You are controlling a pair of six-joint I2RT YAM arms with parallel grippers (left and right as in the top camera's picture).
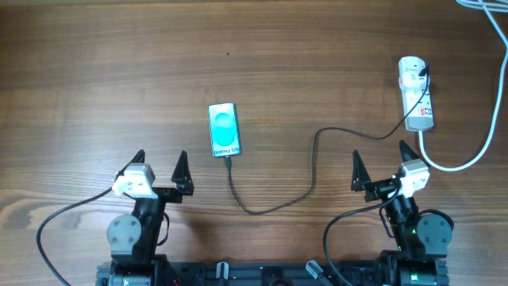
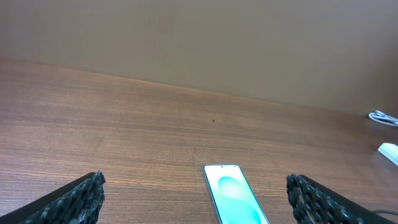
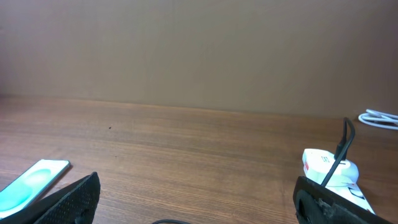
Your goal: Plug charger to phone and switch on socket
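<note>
The phone (image 1: 224, 129) lies flat in the middle of the wooden table, its cyan-and-white screen up. The charger (image 1: 313, 163), a thin black cable, runs from the socket (image 1: 416, 91) at the far right, loops toward me and ends at the phone's near edge; whether it is plugged in I cannot tell. My left gripper (image 1: 160, 159) stands open, near and left of the phone (image 2: 233, 196), holding nothing. Open and empty too, my right gripper (image 1: 381, 155) hovers near the socket (image 3: 326, 165), on its left. The fingertip pairs frame, in the wrist views: left gripper (image 2: 196, 183), the phone; right gripper (image 3: 196, 186), bare wood.
A thick white cord (image 1: 476, 159) loops from the socket along the table's right side up to the far right corner. Beyond the table's far edge rises a plain tan wall (image 2: 199, 43).
</note>
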